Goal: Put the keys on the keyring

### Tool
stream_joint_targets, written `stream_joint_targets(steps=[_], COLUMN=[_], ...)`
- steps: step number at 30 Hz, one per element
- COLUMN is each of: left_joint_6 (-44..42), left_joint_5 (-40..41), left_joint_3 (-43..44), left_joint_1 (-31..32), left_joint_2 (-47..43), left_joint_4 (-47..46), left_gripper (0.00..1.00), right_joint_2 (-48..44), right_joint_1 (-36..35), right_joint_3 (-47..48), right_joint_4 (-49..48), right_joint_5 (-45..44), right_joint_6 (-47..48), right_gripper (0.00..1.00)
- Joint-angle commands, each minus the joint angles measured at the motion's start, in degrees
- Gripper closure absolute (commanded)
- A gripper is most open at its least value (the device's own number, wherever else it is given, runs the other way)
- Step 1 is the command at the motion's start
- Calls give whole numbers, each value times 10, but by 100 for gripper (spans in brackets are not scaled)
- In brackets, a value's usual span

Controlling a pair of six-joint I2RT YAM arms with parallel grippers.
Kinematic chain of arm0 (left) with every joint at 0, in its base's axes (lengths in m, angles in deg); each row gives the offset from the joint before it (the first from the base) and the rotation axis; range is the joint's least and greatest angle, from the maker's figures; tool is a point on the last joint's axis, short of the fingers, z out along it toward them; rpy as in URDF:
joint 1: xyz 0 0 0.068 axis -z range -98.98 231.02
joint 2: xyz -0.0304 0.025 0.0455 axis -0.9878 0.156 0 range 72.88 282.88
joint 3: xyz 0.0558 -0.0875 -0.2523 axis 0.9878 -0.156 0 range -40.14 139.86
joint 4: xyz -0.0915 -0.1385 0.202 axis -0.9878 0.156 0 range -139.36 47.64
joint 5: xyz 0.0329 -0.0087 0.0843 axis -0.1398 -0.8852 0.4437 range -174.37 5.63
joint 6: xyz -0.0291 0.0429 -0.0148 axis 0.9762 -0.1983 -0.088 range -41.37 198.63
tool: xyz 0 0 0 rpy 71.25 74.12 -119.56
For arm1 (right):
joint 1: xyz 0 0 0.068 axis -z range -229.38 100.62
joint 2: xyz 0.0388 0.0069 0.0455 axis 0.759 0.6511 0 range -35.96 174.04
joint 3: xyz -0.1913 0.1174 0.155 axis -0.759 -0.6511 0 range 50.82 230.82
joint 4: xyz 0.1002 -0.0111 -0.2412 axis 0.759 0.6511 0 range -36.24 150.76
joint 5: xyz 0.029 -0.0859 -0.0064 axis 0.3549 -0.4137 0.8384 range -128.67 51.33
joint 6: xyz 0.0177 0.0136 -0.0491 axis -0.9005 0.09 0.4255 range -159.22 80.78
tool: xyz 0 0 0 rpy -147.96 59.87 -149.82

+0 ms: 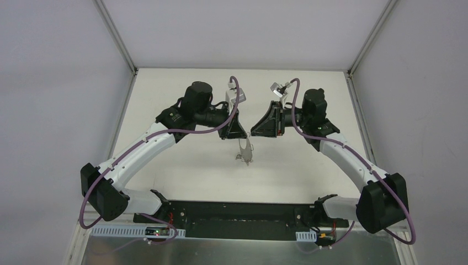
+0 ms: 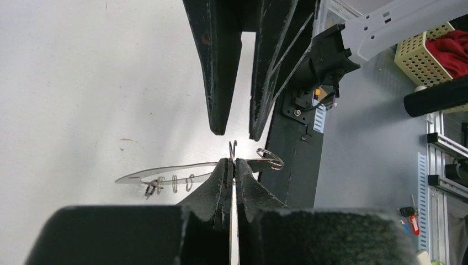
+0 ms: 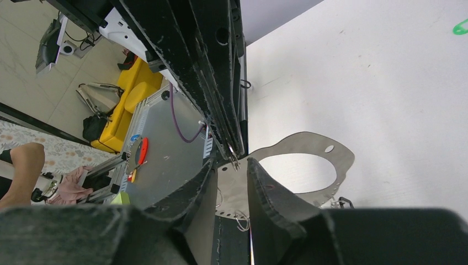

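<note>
Basically not threaded yet: the keys (image 3: 461, 26) are seen only as a green speck lying on the table (image 3: 386, 83), well apart from the keyring (image 3: 309, 142), so pickup and threading are both left. The keyring is pinched at its edge by the fully closed left tool (image 2: 233, 161). The right tool (image 3: 232, 163) is parted narrowly, jaws just short of the keyring's rim.

Keyring (image 3: 329, 164): you see a flat silver loop with a wide opening and small wire rings on its rim, hanging above the table's middle. Green key (image 3: 461, 26): half-seen on the table, well apart.
</note>
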Motion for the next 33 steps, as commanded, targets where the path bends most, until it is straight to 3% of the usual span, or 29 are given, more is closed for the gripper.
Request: stream_joint_targets(steps=[1, 11, 26, 33], left_joint_6=[-18, -6, 11, 12], left_joint_5=[-5, -23, -56, -56], left_joint_3=[10, 6, -7, -12], left_joint_1=[-3, -3, -3, -3], left_joint_2=[-14, -11, -7, -3], left_joint_4=[-8, -17, -41, -44], left_gripper=[100, 100, 100, 100], right_joint_2=[-28, -18, 2, 0], right_joint_1=[5, 2, -18, -22], right_joint_3=[1, 6, 24, 26], right_joint_4=[-26, -22, 34, 38], right_joint_5=[22, 31, 31, 36], right_joint_6=[7, 13, 65, 67], right_gripper=[70, 65, 68, 74])
